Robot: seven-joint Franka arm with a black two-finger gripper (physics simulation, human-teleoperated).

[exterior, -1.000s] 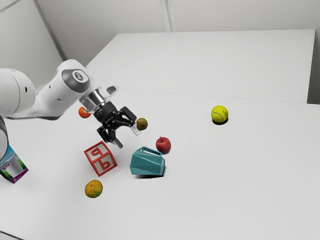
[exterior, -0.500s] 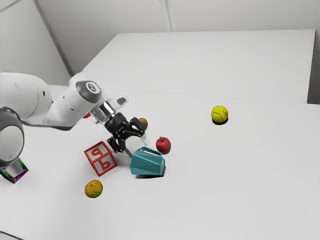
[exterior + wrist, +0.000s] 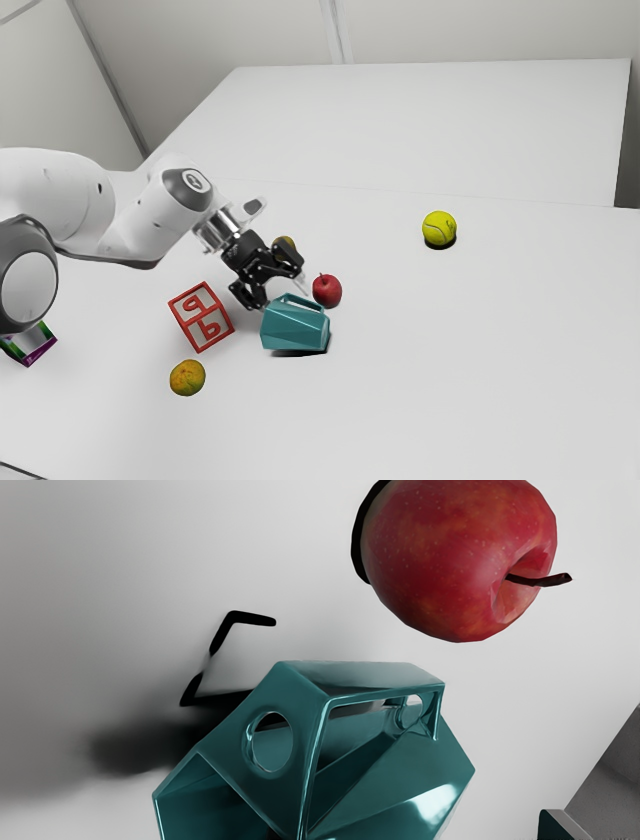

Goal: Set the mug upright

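The teal mug [image 3: 295, 324] lies on its side on the table, its handle uppermost. Just beyond its upper left edge in the exterior view is my gripper [image 3: 276, 294], its two fingers spread apart. From the hand, the wrist view has the mug [image 3: 380, 775] close by, with its handle facing the camera and part of its hollow inside visible. One fingertip of the gripper [image 3: 417, 830] appears at the bottom edge, beside the mug; the other is hard to make out there. Nothing is held between the fingers.
A red apple [image 3: 327, 291] sits close to the mug's handle side. The red-framed letter block [image 3: 201, 317] and an orange-green fruit [image 3: 187, 378] lie toward the exterior view's left. A brown fruit [image 3: 285, 243] is behind the gripper, and a tennis ball [image 3: 439, 228] stands farther right.
My hand has moved toward the exterior view's right and downward, coming close to the mug, with less movement in the latest half second. The mug and apple have stayed put.
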